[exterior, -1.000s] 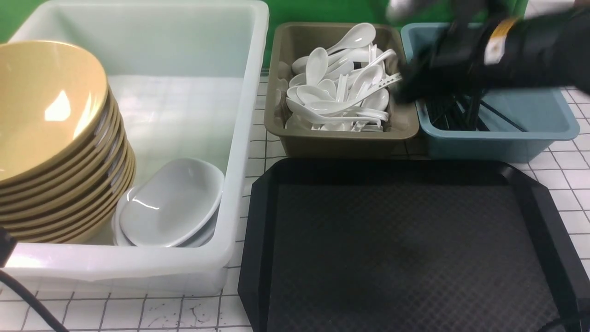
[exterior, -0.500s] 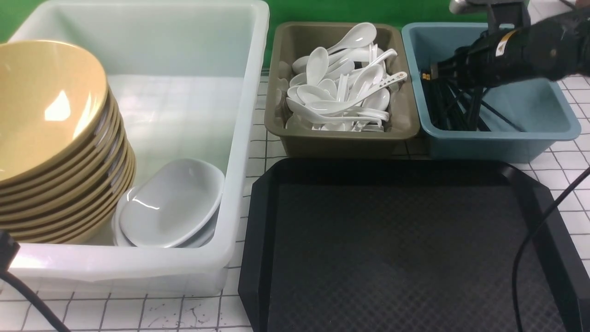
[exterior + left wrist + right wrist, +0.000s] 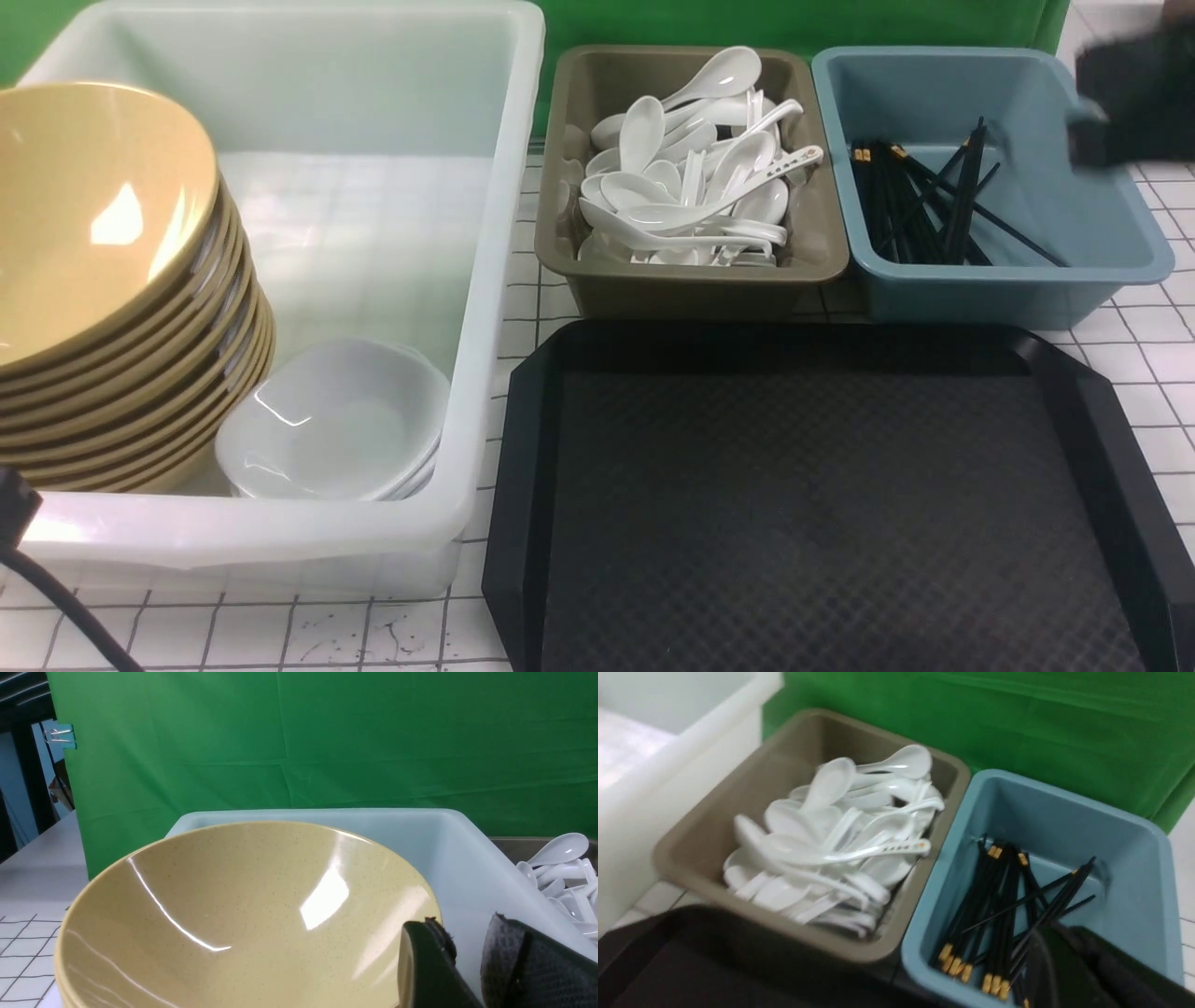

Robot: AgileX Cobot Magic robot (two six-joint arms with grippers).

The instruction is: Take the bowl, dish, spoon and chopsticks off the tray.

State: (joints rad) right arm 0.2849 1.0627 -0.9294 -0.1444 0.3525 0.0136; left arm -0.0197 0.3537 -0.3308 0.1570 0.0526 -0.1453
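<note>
Seemingly closed right claw (image 3: 1088, 140), blurred, right of chopsticks (image 3: 910, 201) in blue bin (image 3: 1008, 280)

Green backdrop (image 3: 747, 21) runs across the far side, creased. Tabletop (image 3: 1158, 364) is white with dark grid lines, scuffed at the near left. Far left, past the cloth: dark framing, pale blue wall (image 3: 21, 802). Lighting is bright.

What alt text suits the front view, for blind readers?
A bare black tray lies in front. Behind it stand a brown bin of white spoons and a blue bin of black chopsticks; a white tub at left holds stacked yellow bowls and white dishes.
</note>
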